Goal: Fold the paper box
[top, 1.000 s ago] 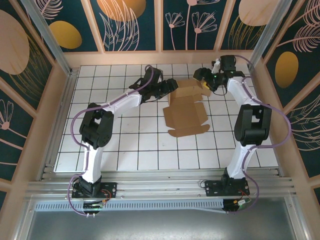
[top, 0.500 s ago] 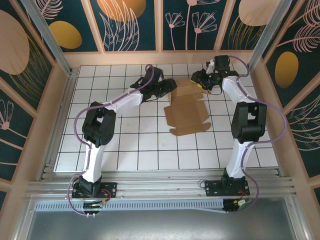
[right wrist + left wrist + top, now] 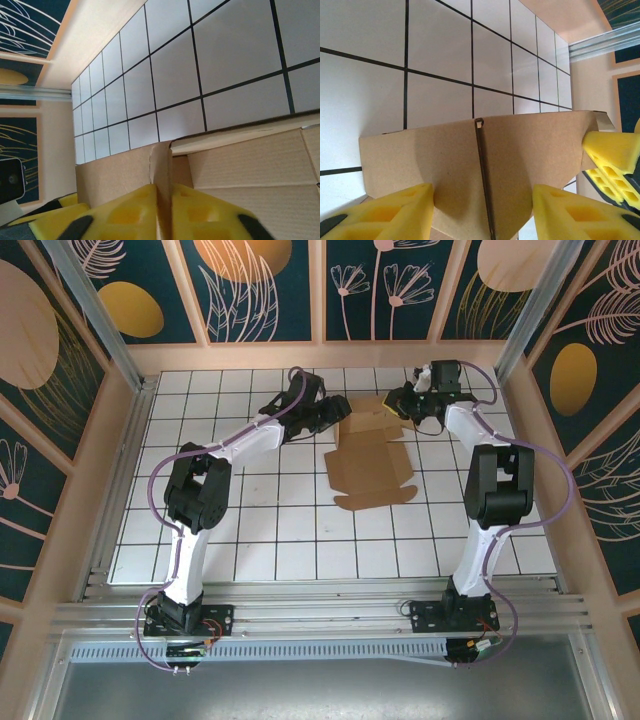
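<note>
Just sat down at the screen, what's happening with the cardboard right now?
Both arms are working at the far end of the paper box, a brown cardboard sheet lying on the gridded table. The right claw is pinched shut on an upright flap at that end. The left claw is half open, facing a raised panel from the opposite side. The near part of the sheet lies flat, not yet folded.
</note>
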You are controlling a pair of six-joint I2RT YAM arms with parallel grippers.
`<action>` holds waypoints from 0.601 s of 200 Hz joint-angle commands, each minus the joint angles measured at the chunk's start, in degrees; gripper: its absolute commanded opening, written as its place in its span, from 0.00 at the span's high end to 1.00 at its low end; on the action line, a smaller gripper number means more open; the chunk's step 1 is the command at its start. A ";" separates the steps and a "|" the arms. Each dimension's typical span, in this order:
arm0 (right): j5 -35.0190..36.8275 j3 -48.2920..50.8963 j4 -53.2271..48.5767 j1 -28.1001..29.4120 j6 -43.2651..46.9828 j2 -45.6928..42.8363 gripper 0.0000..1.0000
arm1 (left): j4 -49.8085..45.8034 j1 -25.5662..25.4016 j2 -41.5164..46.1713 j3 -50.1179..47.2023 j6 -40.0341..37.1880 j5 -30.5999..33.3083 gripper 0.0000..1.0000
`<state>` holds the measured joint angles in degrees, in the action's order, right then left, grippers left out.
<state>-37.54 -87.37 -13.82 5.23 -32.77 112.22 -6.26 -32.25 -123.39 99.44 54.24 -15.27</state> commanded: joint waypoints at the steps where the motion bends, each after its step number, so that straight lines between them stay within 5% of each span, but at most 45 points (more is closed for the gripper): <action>1: -1.64 0.98 -1.76 0.73 0.43 -1.67 0.78 | -1.74 -0.53 -1.17 1.83 -1.27 0.50 0.47; 56: 2.44 5.59 -1.78 -1.77 3.35 -10.24 0.54 | -4.29 -0.18 -2.11 3.92 -3.38 1.66 0.47; 120: 9.95 24.04 8.23 -7.29 3.78 -20.35 0.47 | -5.15 -0.09 -2.44 5.50 -3.84 0.77 0.46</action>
<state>-32.18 -69.34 -10.70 -1.23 -29.26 92.90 -9.61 -32.25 -124.57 103.00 51.24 -14.28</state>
